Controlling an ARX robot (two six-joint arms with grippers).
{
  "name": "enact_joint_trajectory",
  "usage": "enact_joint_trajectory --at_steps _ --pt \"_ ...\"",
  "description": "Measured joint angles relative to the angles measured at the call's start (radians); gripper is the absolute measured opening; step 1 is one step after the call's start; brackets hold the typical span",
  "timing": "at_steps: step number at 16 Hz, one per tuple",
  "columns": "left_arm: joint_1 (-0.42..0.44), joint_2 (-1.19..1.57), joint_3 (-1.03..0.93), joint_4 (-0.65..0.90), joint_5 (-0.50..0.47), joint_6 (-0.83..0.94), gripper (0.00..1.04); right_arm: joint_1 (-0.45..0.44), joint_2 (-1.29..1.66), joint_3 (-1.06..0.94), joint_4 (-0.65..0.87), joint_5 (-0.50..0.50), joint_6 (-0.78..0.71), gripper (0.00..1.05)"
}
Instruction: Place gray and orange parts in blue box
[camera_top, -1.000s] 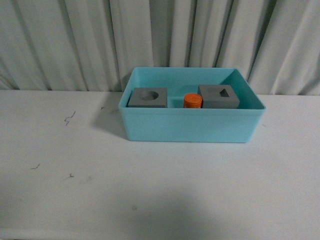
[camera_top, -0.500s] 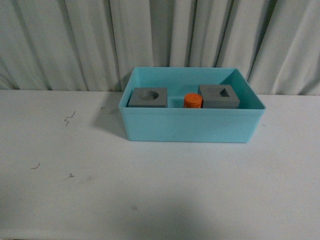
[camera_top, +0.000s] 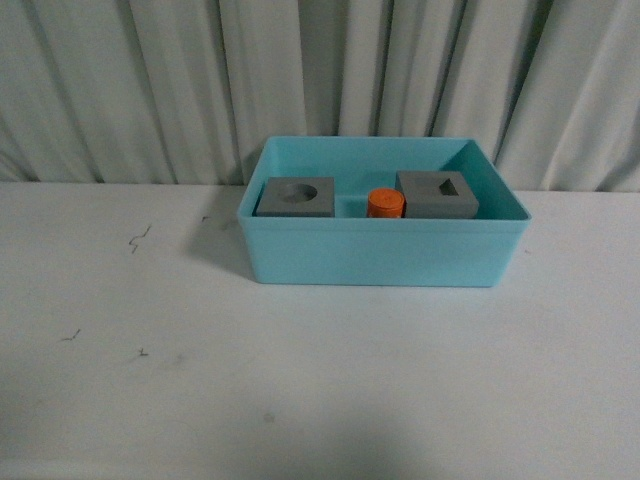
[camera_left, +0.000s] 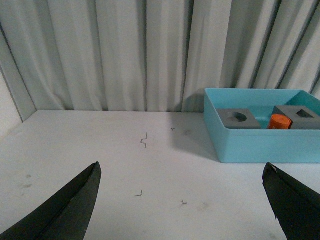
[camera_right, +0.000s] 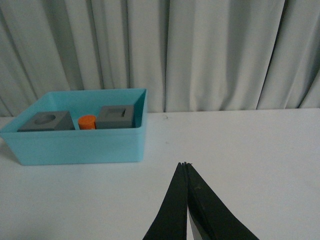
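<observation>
The blue box (camera_top: 380, 255) stands on the white table at mid-back. Inside it lie the gray cube with a round hole (camera_top: 296, 196) on the left, the orange cylinder (camera_top: 385, 203) in the middle and the gray cube with a triangular hole (camera_top: 437, 194) on the right. The box also shows in the left wrist view (camera_left: 265, 146) and in the right wrist view (camera_right: 80, 146). My left gripper (camera_left: 182, 172) is open and empty over bare table, well to the left of the box. My right gripper (camera_right: 185, 164) is shut and empty, to the right of the box. Neither arm shows in the front view.
A gray-white curtain (camera_top: 320, 80) hangs behind the table. Small dark scratch marks (camera_top: 138, 237) dot the table's left half.
</observation>
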Motion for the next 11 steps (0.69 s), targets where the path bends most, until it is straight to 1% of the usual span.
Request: enact_joint_trajectory --at_steps 6,7,8,9,10,11 --pt "0.0 0.0 0.0 0.0 -0.001 0.0 0.98 0.0 -0.002 0.0 0.003 0.0 0.0 0.02" --pt "0.0 0.0 0.0 0.0 -0.001 0.0 0.98 0.0 -0.002 0.0 0.002 0.0 0.0 0.08" --pt "0.0 0.0 0.0 0.0 -0.001 0.0 0.98 0.0 -0.002 0.0 0.003 0.0 0.0 0.21" --pt "0.0 0.0 0.0 0.0 -0.001 0.0 0.98 0.0 -0.002 0.0 0.002 0.0 0.0 0.23" --pt "0.0 0.0 0.0 0.0 -0.001 0.0 0.98 0.0 -0.002 0.0 0.003 0.0 0.0 0.28" --pt "0.0 0.0 0.0 0.0 -0.001 0.0 0.98 0.0 -0.002 0.0 0.003 0.0 0.0 0.39"
